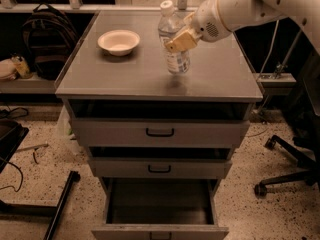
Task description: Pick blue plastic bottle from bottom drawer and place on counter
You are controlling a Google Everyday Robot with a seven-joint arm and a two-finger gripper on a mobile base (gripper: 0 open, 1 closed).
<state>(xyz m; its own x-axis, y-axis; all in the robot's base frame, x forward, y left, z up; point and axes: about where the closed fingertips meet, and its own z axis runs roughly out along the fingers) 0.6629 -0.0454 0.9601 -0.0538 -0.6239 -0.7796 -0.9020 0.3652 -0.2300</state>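
In the camera view the bottle [177,61] is out of the bottom drawer [160,231] and over the counter [125,76], right of centre and toward the back; the claw [181,39] grips it around the middle, fingers closed on its body, with the arm [235,9] reaching in from the upper right. The bottle stands nearly upright, its white cap leaning a little to the left; its base hangs a little above the counter's surface with a dim reflection just under it. The bottom drawer is pulled well out and its dark inside looks empty. The two shallower drawers [160,133] above it each stand a little ajar; a white bowl [119,40] sits on the counter to the left, well apart from the bottle.

By my reckoning the pick and the carry are done; what is left is the very end of the placing: settling the base flat, opening the claw and drawing the arm clear without tipping the bottle.
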